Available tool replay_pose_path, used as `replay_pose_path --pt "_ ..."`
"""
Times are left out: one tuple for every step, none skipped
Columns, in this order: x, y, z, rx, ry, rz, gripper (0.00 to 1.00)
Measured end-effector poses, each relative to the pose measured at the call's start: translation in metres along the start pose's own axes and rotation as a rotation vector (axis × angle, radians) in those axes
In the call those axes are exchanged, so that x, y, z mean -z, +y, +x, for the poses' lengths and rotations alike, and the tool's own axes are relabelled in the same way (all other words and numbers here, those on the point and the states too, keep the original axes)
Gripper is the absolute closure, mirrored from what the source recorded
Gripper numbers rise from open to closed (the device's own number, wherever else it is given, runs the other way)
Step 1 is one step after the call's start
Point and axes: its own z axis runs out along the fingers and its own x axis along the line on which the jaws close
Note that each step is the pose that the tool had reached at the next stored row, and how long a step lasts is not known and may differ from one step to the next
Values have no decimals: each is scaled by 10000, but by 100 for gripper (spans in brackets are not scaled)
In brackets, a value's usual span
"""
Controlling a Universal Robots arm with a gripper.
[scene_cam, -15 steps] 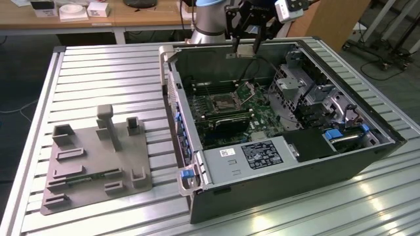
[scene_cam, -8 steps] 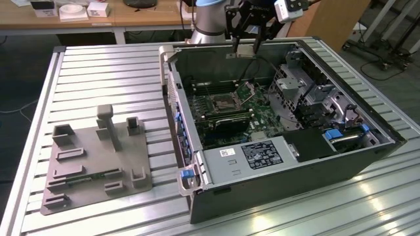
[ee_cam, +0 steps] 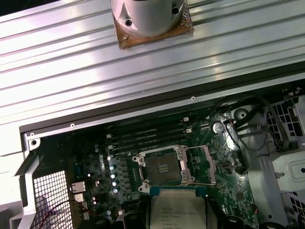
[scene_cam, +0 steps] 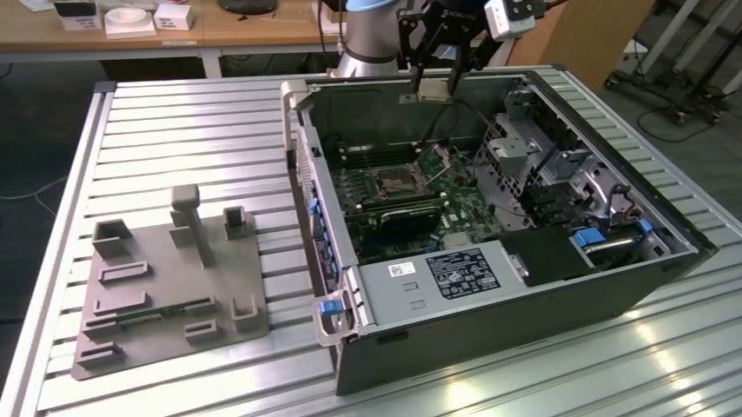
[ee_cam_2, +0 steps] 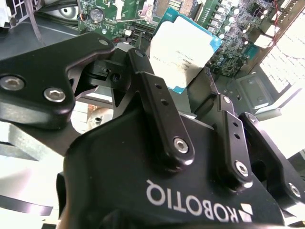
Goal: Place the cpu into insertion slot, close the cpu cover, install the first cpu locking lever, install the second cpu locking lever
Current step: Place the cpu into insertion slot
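hand (scene_cam: 433, 87) w/ cpu (ee_cam_2: 183, 52) — clear of insertion slot (ee_cam: 162, 169)

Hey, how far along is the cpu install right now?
Done: nothing is seated yet. The slot is bare, and its cover stands open beside it.
In hand: the gripper is clamped on the cpu, held above the case and well clear of the slot.
Left: the cpu is not in the slot and the cover is not closed, so neither locking step is done.
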Motion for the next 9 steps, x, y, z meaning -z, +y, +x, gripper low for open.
replay_pose_path --pt "0 0 0 -10 -1 1 46" --pt "0 0 0 -21 -2 0 46" --pt "0 0 0 -32 -3 0 46" --pt "0 0 0 -46 -5 -1 46" --pt "0 0 0 -59 -5 -1 46" --pt "0 0 0 -73 -7 -1 46" --pt "0 0 0 -87 -8 -2 46" --pt "0 0 0 -101 -10 -2 46" --pt "0 0 0 -117 -11 -2 46"
